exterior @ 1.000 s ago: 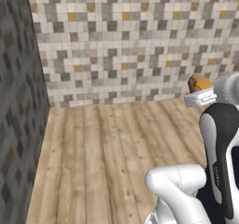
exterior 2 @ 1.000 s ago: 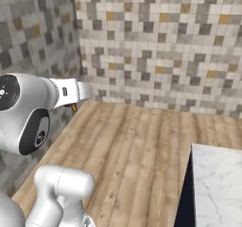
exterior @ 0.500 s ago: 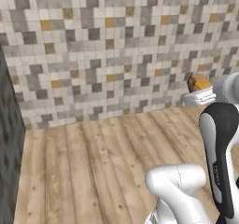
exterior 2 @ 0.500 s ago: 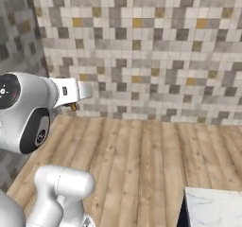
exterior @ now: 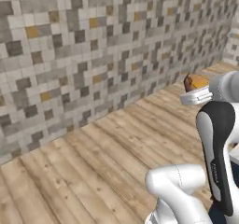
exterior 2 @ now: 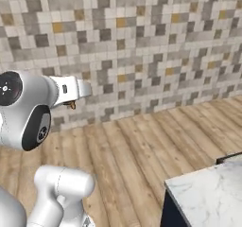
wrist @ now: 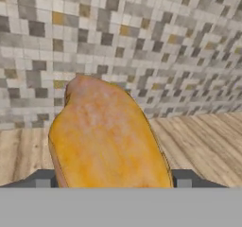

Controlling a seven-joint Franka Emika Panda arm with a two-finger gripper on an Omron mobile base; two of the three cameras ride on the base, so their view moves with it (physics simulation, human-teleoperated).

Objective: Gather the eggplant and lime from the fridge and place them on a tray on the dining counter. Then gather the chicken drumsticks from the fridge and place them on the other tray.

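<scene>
1. Where the hand view looks along the tool (wrist: 111, 183), a chicken drumstick (wrist: 106, 136) sits between the two dark fingertips (wrist: 43, 179), one on each side of it, with its narrow end pointing away from the camera. The fingers stand wide and pinch the drumstick.
2. Behind the drumstick in this view are the mosaic-tiled wall (wrist: 142, 46) and the wood-plank floor (wrist: 208, 141).
3. From the left base view, the drumstick (exterior: 195, 82) appears only as a small orange-brown piece above the white hand, at the right side of the picture. The fingers are hidden by the arm here.
4. From the right base view, the tool (exterior 2: 72, 104) is mostly hidden behind the white wrist. A small orange-brown tip of the drumstick (exterior 2: 72, 105) shows under the wrist.
5. A marble worktop (exterior 2: 212, 193) shows in the right base view; its near corner lies at the lower right of that picture, above a dark cabinet side (exterior 2: 171, 212).
6. The drumstick is held in the air, well apart from the worktop.
</scene>
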